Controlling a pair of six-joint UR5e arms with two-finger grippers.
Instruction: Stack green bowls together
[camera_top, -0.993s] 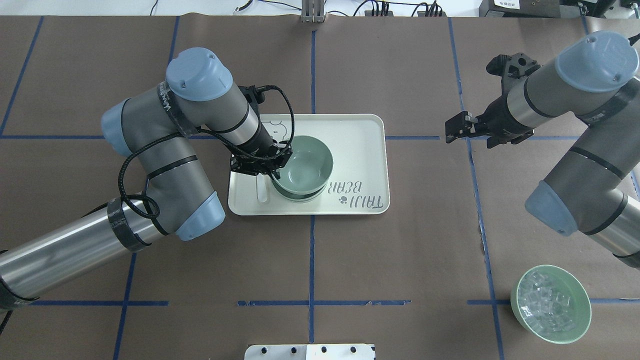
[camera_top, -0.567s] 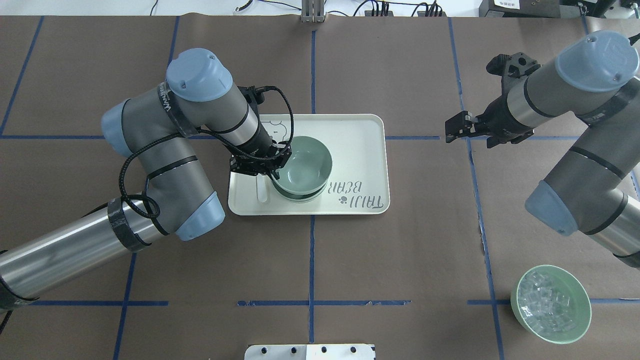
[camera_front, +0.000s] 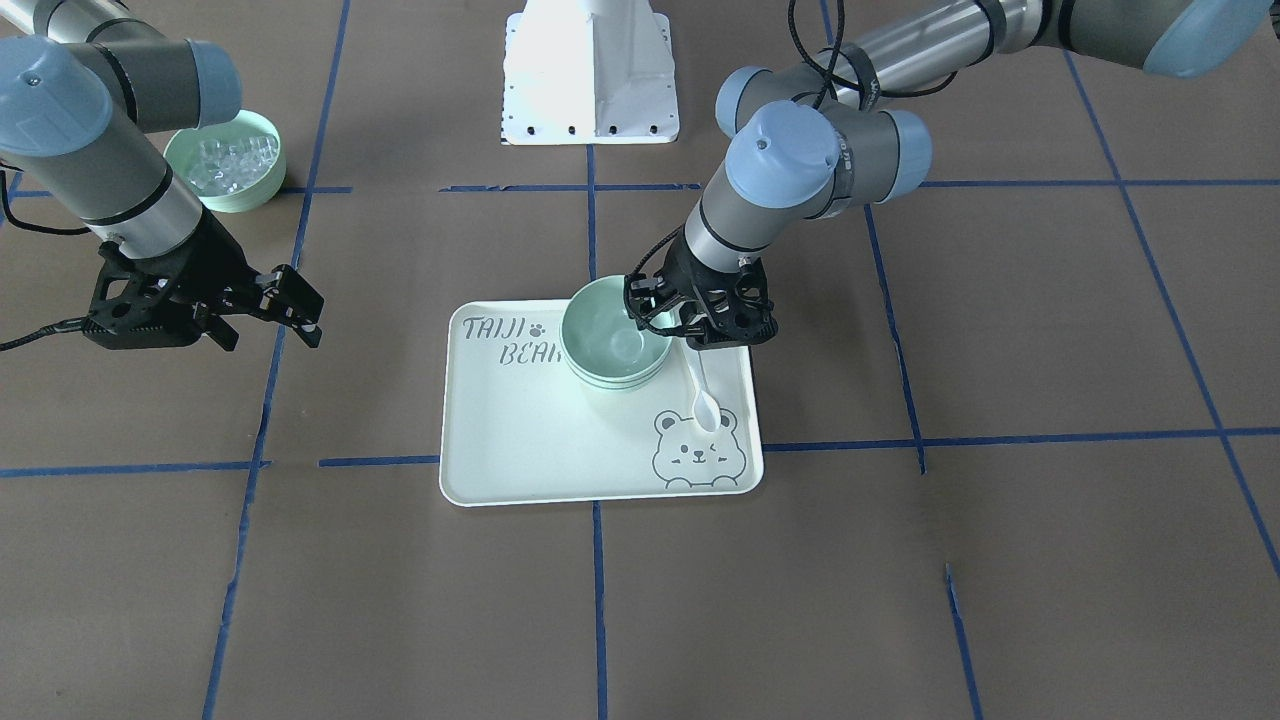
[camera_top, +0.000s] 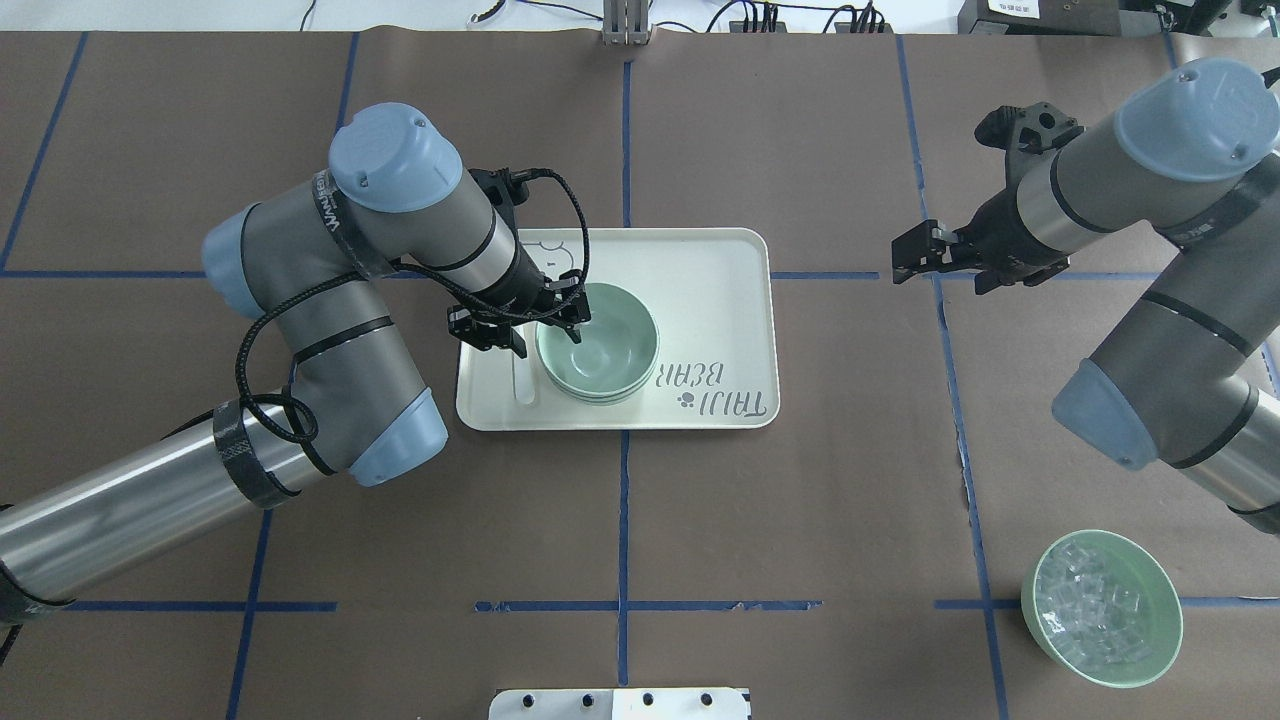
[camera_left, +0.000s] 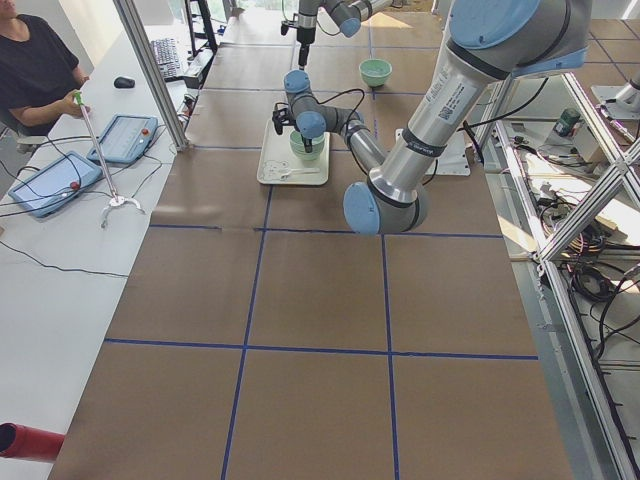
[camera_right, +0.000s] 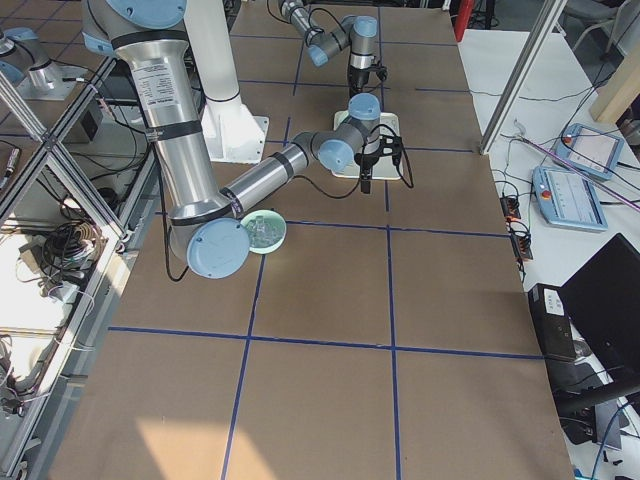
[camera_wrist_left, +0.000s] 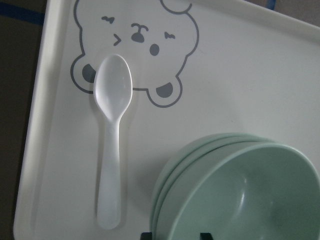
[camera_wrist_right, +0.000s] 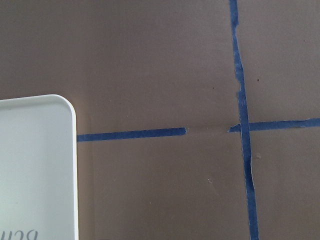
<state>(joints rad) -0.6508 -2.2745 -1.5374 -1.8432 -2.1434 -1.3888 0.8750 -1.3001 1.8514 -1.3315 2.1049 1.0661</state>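
Three pale mint-green bowls (camera_top: 600, 345) sit nested in one stack on the cream tray (camera_top: 700, 290); the left wrist view shows their three rims (camera_wrist_left: 240, 195). The stack also shows in the front view (camera_front: 615, 345). My left gripper (camera_top: 550, 335) is open at the stack's left side, its fingers straddling the top bowl's rim, one inside and one outside. My right gripper (camera_top: 905, 262) is open and empty, hovering over bare table to the right of the tray.
A white plastic spoon (camera_wrist_left: 112, 150) lies on the tray beside the stack, near the printed bear. A green bowl with clear ice-like chunks (camera_top: 1100, 608) stands at the near right of the table. The robot's base plate (camera_front: 590, 70) is at the table's near edge.
The top bowl has come down from its raised position into the stack. My left gripper's fingers have spread apart at its rim. The right arm has not moved.
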